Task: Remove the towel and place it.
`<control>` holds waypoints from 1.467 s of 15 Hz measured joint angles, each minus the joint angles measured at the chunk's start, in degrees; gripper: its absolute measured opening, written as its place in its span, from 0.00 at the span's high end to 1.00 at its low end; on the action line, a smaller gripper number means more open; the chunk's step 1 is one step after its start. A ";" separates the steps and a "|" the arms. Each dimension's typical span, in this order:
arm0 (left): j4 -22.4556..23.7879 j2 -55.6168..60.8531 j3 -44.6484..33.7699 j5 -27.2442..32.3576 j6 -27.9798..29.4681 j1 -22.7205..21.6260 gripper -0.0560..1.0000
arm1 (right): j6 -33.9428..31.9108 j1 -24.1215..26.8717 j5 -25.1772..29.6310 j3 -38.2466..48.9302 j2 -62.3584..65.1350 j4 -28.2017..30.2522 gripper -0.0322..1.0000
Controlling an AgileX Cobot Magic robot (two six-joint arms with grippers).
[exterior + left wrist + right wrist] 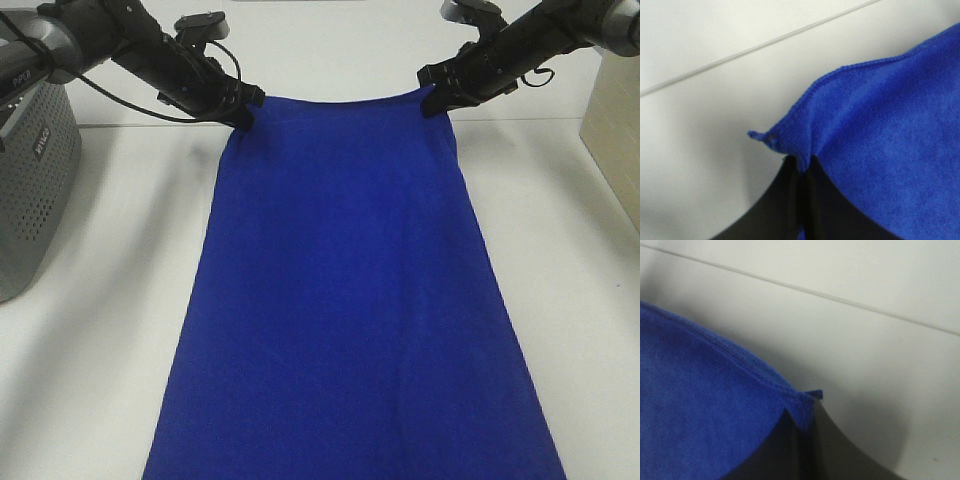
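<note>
Towel (345, 300), royal-blue plush, hanging spread lengthwise over white bench (90, 330); far corners being pinched by left gripper (243, 112) and right gripper (432, 100). Perforated grey basket (35, 190) standing at left edge, contents unseen.

The big blue towel (350, 300) fills the middle of the white table (90, 380). A grey basket (35, 180) blocks the left edge, a pale box (612, 120) the upper right. Bare strips run down both sides.

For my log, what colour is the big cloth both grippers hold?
Deep royal blue plush towel, plain; clearest in the exterior high view.
</note>
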State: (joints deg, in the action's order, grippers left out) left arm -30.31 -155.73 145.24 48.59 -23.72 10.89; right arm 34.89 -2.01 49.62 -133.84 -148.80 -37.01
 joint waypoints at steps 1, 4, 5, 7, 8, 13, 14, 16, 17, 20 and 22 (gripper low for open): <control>0.00 0.00 0.00 -1.32 -1.15 0.00 0.95 | 1.38 0.00 -1.49 0.00 0.00 -0.92 0.94; 0.00 0.00 0.00 -6.25 -4.07 0.00 0.95 | 5.50 0.00 -6.13 0.00 0.00 -4.64 0.94; 0.00 0.00 0.00 -7.85 -4.47 0.00 0.95 | 6.70 0.00 -7.39 0.00 0.00 -5.79 0.94; 0.00 0.00 0.00 -9.68 -5.44 0.00 0.95 | 8.19 0.00 -9.11 0.00 0.00 -6.82 0.94; 0.00 0.00 0.00 -10.49 -5.96 0.00 0.95 | 8.77 0.00 -9.91 0.00 0.00 -7.10 0.94; 0.00 0.00 0.00 -12.89 -7.33 0.23 0.95 | 9.11 0.00 -11.63 0.00 0.00 -7.45 0.94; 0.00 0.00 0.00 -12.95 -7.45 0.23 0.95 | 9.17 0.00 -11.75 0.00 0.00 -7.45 0.94; 0.17 0.00 0.00 -13.12 -7.62 0.23 0.95 | 9.91 0.00 -12.15 0.00 0.00 -7.68 0.94; 0.63 0.00 0.00 -13.18 -7.62 0.23 0.95 | 11.52 0.00 -12.43 0.00 -0.23 -9.17 0.94; 3.67 0.00 0.00 -13.18 -7.62 0.23 0.95 | 17.48 0.00 -12.66 0.00 -1.78 -15.30 0.94; 5.21 0.00 0.00 -13.18 -7.62 0.23 0.95 | 19.48 0.00 -13.35 0.00 -2.64 -16.56 0.94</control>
State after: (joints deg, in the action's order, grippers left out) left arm -25.10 -155.73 145.24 35.41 -31.34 11.12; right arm 54.37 -2.01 36.27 -133.84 -151.43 -53.57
